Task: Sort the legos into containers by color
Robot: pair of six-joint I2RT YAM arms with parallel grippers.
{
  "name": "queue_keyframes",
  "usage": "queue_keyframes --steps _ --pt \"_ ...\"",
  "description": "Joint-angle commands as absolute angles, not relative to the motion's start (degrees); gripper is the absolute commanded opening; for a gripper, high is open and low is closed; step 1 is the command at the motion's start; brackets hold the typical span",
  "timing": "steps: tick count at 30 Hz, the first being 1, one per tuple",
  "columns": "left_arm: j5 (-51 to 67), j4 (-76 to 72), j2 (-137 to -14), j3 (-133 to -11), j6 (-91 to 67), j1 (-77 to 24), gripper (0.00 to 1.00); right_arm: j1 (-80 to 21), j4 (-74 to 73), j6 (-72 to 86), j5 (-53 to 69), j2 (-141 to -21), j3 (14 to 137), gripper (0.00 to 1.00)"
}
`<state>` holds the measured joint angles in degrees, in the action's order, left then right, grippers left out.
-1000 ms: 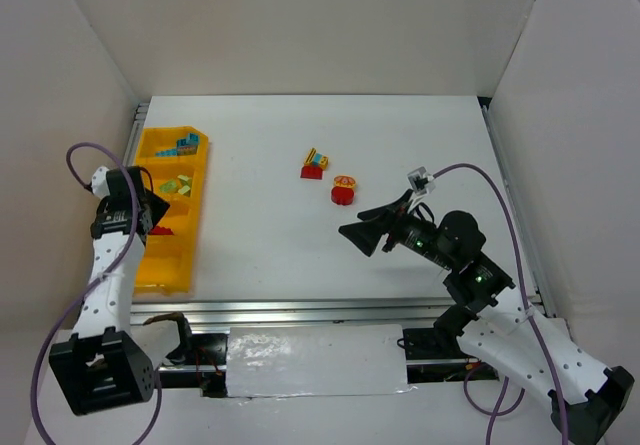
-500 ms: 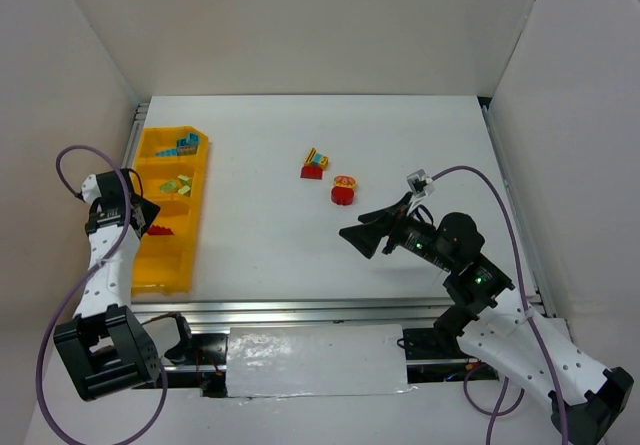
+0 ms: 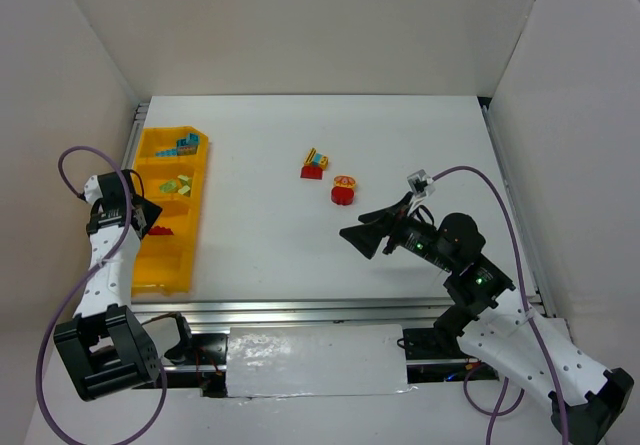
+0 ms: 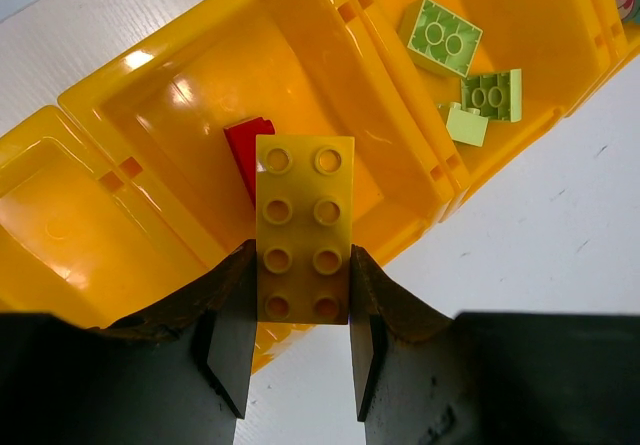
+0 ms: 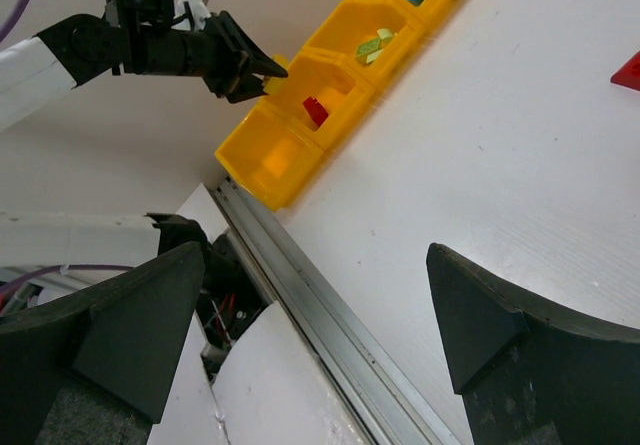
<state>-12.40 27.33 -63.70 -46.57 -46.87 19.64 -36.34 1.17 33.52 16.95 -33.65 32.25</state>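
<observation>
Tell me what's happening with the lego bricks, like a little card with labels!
Left fingers: shut on a yellow brick, above the tray
Right fingers: open, holding nothing
In the tray: blue bricks, green bricks, red brick, in separate compartments
On the table: red-yellow-blue clump, red-and-yellow clump

Lighting's bright and even, coming from overhead, so the white table [image 3: 300, 165] looks near blown out and the shadows are faint and soft. The left wrist view has glare spots on the glossy yellow bin tray [image 4: 140, 60]. The yellow brick [image 4: 303, 227] is sharp, but the left gripper [image 4: 300, 265] is underexposed. The right gripper [image 5: 318, 265] shows as dark, soft-edged blobs.
</observation>
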Motion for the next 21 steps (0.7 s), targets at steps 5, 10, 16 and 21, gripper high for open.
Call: queue_keyframes --steps 5,10,16,21 --pt "-10.37 24.70 -62.75 -46.85 -46.32 19.86 0.00 -36.12 0.97 32.52 17.40 -33.75 33.05 1.00" --pt "-9.76 24.61 -62.67 -47.11 -45.97 19.86 0.00 -36.12 0.62 32.61 17.67 -33.58 33.31 1.00" --pt "-11.07 26.45 -60.39 -47.90 -45.79 19.86 0.00 -36.03 0.44 32.25 17.31 -33.22 33.14 1.00" --pt "-12.92 28.21 -57.92 -47.46 -46.93 19.86 0.00 -36.12 1.05 32.34 17.75 -34.10 32.96 1.00"
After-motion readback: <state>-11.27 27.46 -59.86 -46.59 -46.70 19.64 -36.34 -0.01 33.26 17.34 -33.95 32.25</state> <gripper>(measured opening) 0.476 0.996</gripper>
